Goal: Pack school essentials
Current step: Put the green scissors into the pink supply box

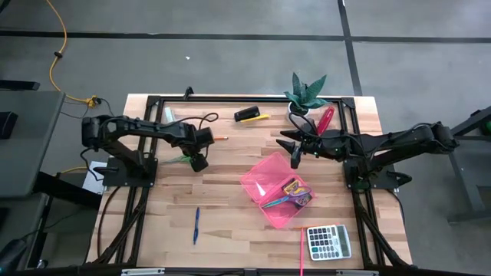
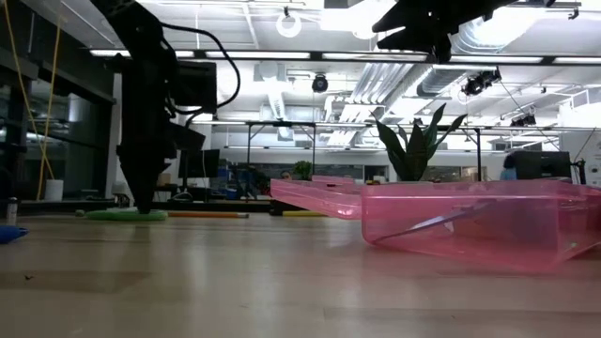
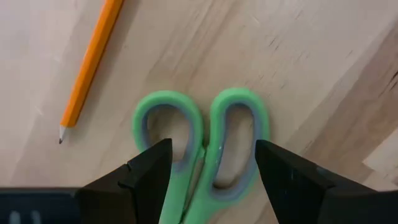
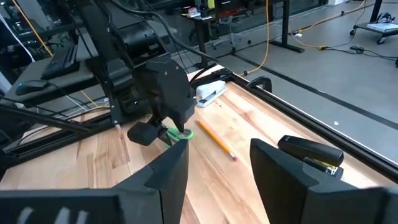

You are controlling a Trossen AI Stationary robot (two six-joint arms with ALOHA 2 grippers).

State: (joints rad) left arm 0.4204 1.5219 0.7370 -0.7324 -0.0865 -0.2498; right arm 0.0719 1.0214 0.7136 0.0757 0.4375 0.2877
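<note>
The green-handled scissors point(image 3: 202, 124) lie flat on the wooden table point(image 1: 230, 192), seen in the high view point(image 1: 179, 159) left of centre. My left gripper point(image 3: 212, 149) is open and low over their handle loops, one finger on each side; the low view shows it point(image 2: 141, 202) down at the table. An orange pencil point(image 3: 90, 62) lies beside them. The purple-handled scissors point(image 1: 282, 201) and the crayon box point(image 1: 291, 186) lie in the pink tray point(image 1: 261, 180). My right gripper point(image 1: 294, 157) is open and hangs high above the table, near the tray's far corner. The blue pen point(image 1: 196, 225) lies toward the near edge. My left gripper comes at the scissors' handle loops point(image 3: 168, 106) from above, pointing down, with its fingers point(image 3: 146, 171) astride the two loops. I cannot tell whether the fingers touch the loops. The scissors rest flat on the table.
A potted plant point(image 1: 307, 92) stands at the far right edge and a red object point(image 1: 326, 119) lies beside it. A black stapler point(image 1: 247, 115) with a yellow pencil point(image 1: 261, 117) lies at the far edge, a calculator point(image 1: 328, 241) and a red pencil point(image 1: 301, 249) at the near right.
</note>
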